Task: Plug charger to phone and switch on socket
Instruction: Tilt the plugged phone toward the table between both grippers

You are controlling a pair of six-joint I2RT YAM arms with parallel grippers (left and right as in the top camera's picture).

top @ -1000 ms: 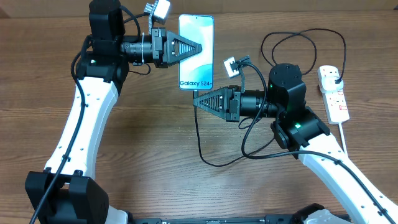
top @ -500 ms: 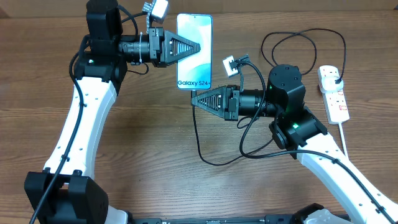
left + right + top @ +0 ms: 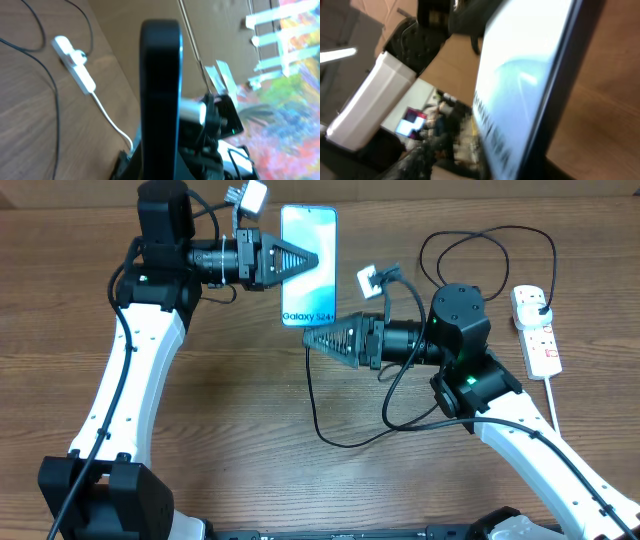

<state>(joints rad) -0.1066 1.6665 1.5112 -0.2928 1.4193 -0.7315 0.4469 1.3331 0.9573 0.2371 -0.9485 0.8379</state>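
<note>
The phone (image 3: 308,265), light blue screen up with "Galaxy" text at its near short edge, is held above the table by my left gripper (image 3: 318,258), which is shut on its left long edge. In the left wrist view the phone (image 3: 160,90) stands edge-on as a dark bar between the jaws. My right gripper (image 3: 304,337) points left, its tip just under the phone's near edge, where the charger cable (image 3: 309,390) ends. The connector tip is hidden. The phone's screen (image 3: 520,85) fills the middle of the right wrist view. The socket (image 3: 535,330) lies far right, with the white plug (image 3: 541,304) in it.
The charger cable (image 3: 490,235) loops over the table behind the right arm and in front of it (image 3: 345,444). The socket's thick white cord (image 3: 553,395) runs toward the front right. In the left wrist view the socket (image 3: 75,65) and its cord (image 3: 110,115) lie on the wood.
The left gripper has carried the phone slightly left and toward the front. The right gripper has slid left, up under the phone's near edge, and the cable's upper end moved left with it.
</note>
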